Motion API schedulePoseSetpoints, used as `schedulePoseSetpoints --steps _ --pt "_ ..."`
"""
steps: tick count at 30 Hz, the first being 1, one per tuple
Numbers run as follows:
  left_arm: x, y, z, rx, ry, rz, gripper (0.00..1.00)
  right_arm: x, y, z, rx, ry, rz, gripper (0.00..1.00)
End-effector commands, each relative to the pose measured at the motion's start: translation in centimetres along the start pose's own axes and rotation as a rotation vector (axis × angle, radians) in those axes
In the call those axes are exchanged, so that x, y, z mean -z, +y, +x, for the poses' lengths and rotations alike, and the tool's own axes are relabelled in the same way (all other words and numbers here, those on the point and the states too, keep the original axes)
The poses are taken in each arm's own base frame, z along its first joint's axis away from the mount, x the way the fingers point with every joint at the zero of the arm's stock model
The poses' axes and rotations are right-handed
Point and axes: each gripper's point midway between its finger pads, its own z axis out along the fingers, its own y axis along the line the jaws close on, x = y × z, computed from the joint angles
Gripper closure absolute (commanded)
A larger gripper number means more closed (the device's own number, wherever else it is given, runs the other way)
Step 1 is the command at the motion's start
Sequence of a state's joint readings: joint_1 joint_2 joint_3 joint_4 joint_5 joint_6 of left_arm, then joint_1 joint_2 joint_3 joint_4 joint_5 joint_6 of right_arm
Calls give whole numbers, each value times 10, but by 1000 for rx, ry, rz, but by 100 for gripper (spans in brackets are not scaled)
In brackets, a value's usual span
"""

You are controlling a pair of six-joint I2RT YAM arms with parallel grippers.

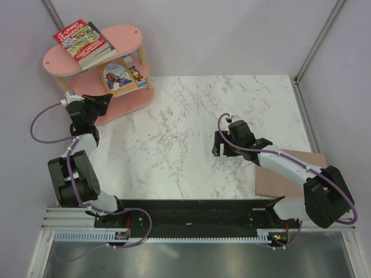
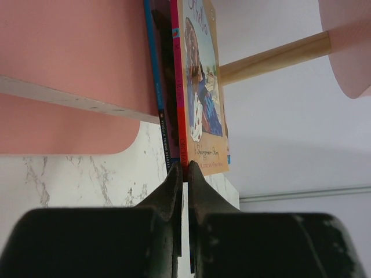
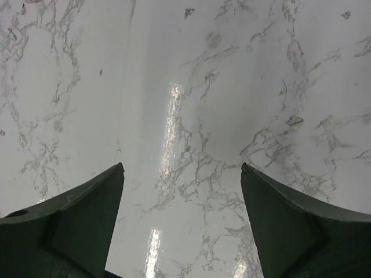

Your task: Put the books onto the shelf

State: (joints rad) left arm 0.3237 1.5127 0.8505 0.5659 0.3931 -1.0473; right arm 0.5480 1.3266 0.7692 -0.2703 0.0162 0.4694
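Just ahead of the left gripper (image 2: 185,169), whose fingers are pressed together, we see the near edge of the orange-tan book (image 2: 203,87). The tips meet right at that edge, and they have caught a bit of it. Stacked against that cover's far side is a blue-spined book (image 2: 156,87). Both lie on the middle tier of the shelf (image 2: 69,46). Farther beyond the gripper and higher, the red treehouse book (image 1: 81,39) lies on the top tier. Under the right gripper (image 3: 181,168), spread wide, we see only the marble bench (image 3: 174,58). Behind it, beneath its arm, lies a brown board (image 1: 284,174).
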Motion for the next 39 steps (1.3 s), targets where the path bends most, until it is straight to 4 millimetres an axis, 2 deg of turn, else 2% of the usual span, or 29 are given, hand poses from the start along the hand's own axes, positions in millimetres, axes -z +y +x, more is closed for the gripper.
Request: schedulePoseSetpoints --steps 1,6,9,16,21,30,34,35,36,38,39 --pt "-2 -42 -13 -62 -37 114 98 1 -1 -1 8 -6 7 11" --pt "-11 -55 -3 -29 -22 146 98 0 0 0 2 -6 3 11" --pt "-15 -61 -4 -24 -38 148 98 1 -1 3 3 0 1 10" --pt "-23 -55 -6 13 -58 124 98 4 -5 11 -6 1 3 10" --pt "-27 -47 -8 52 -83 112 98 11 -5 7 -3 -17 4 10" --pt "-30 -46 -9 70 -95 112 96 18 -10 1 15 -37 34 10" --pt "-30 -49 -6 67 -76 125 84 18 -10 0 18 -34 36 9" --pt "-29 -51 -7 64 -80 130 72 18 -10 1 18 -32 36 9" --pt "-30 -51 -7 64 -79 131 66 19 -10 1 18 -32 38 9" --pt "-31 -53 -8 64 -84 135 47 19 -11 2 17 -31 36 9" --pt "-31 -54 -9 62 -85 136 43 20 -11 3 17 -30 37 9"
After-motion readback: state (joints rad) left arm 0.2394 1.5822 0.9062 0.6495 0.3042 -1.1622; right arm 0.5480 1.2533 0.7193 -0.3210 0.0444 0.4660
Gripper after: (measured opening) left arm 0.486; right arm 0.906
